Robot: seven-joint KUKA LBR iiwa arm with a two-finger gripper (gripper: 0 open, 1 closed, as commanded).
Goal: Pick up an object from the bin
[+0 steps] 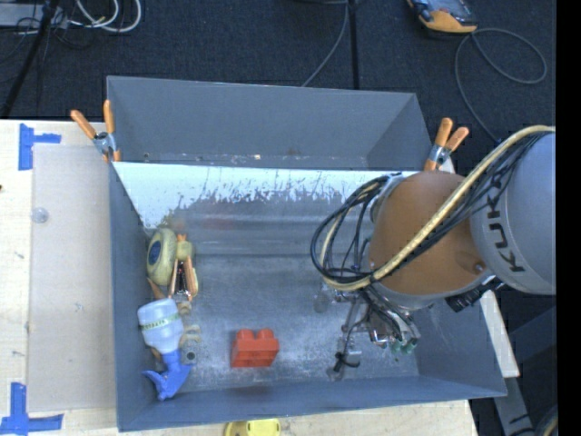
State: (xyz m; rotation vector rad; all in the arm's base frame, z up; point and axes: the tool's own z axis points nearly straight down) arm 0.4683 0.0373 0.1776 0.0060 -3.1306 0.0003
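- Here, the two-finger gripper (pixel 345 360) hangs low in the near right part of the grey metal bin (pixel 272 143), close to the near wall.
- Whether it is spread or closed is not clear.
- A red plastic toy brick (pixel 253 348) lies on the floor to its left, apart from it.
- Along the left wall lie a yellow-green round toy (pixel 162 252), a pale bottle-shaped piece (pixel 160 323) and a small blue piece (pixel 168 381).
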